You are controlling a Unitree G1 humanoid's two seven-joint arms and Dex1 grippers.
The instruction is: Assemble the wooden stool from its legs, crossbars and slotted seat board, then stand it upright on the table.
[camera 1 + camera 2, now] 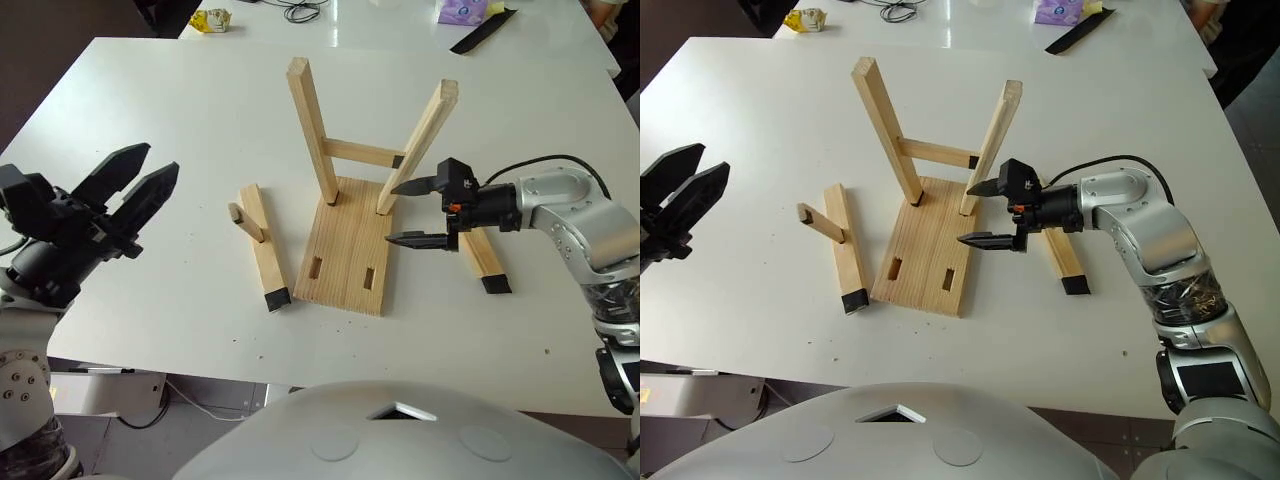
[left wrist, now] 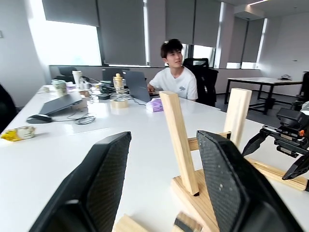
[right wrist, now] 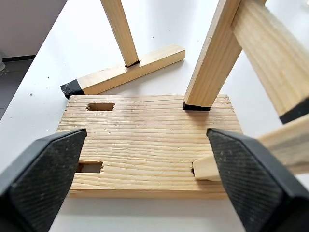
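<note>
The slotted seat board (image 1: 345,262) lies flat mid-table. Two legs (image 1: 312,130) (image 1: 420,145) stand in its far slots, joined by a crossbar (image 1: 360,152). Its two near slots (image 3: 100,106) are empty. A loose leg with a short crossbar stub (image 1: 264,245) lies left of the board. Another loose leg (image 1: 485,260) lies to the right, partly under my right arm. My right gripper (image 1: 413,212) hangs open just off the board's right edge, beside the right standing leg, holding nothing. My left gripper (image 1: 130,195) is open and empty, raised over the table's left side, well away from the parts.
The white table (image 1: 150,110) has free room on its left and far side. Beyond its far edge sit a yellow packet (image 1: 210,20), cables, a purple box (image 1: 462,10) and a black strip (image 1: 482,32). A black cable loops above my right forearm (image 1: 545,160).
</note>
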